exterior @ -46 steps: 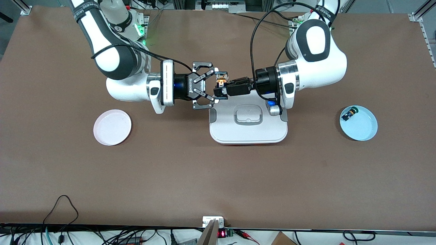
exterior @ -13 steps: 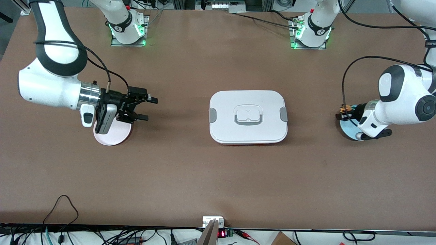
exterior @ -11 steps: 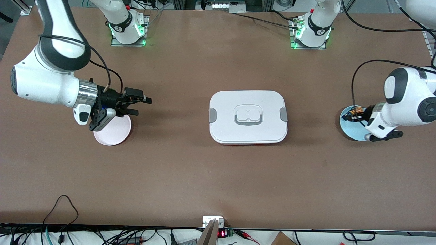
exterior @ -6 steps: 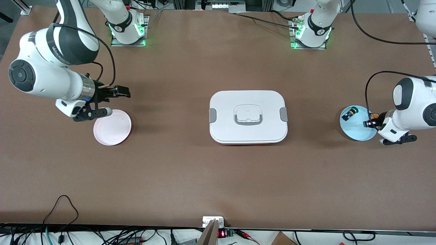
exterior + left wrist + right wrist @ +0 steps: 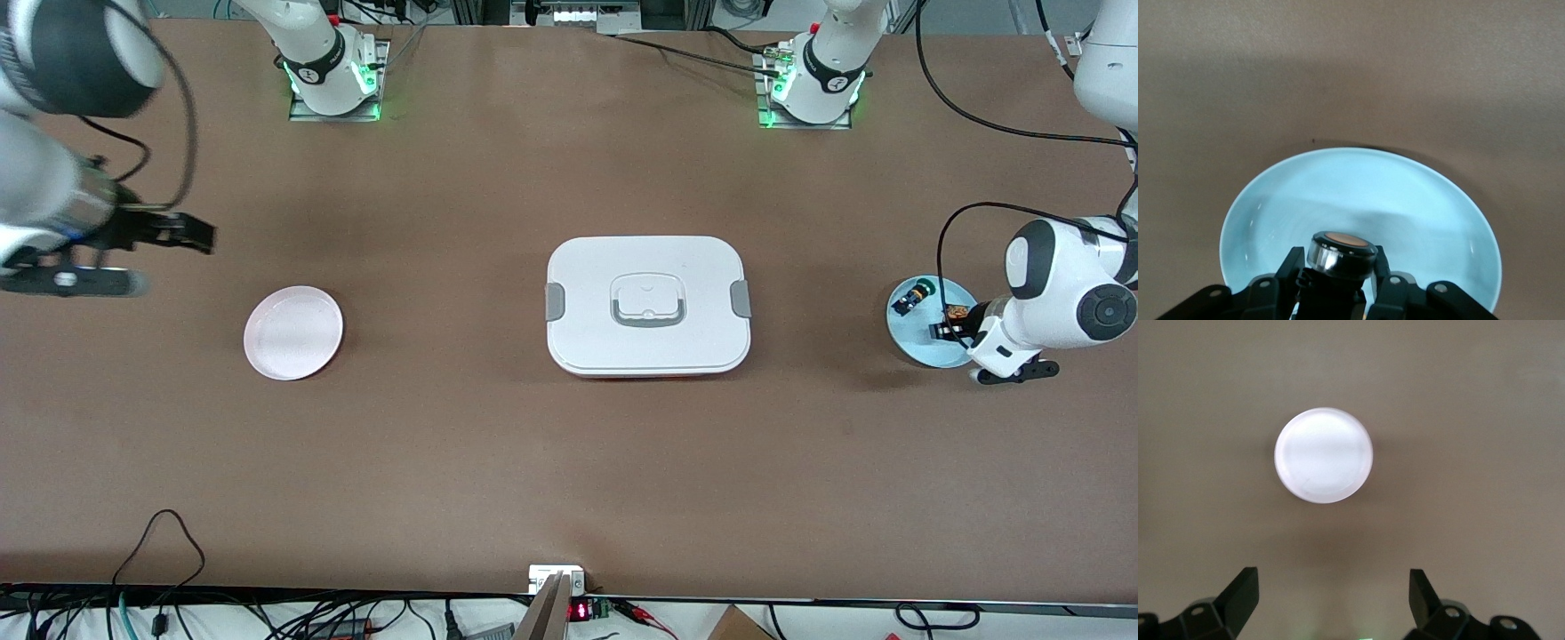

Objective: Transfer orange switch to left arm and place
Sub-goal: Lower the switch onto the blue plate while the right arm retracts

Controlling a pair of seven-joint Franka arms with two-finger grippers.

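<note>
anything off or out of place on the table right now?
Nothing spilled, tipped or damaged. The box sits square and closed mid-table, and the pink plate is bare. The left gripper is shut on the orange switch over the blue plate, which also holds a dark switch. The right gripper is open.

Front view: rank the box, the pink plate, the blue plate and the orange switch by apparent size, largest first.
1. box
2. pink plate and blue plate: look about equal, blue partly hidden by the left gripper, so unranked
3. orange switch, held in that gripper
</note>
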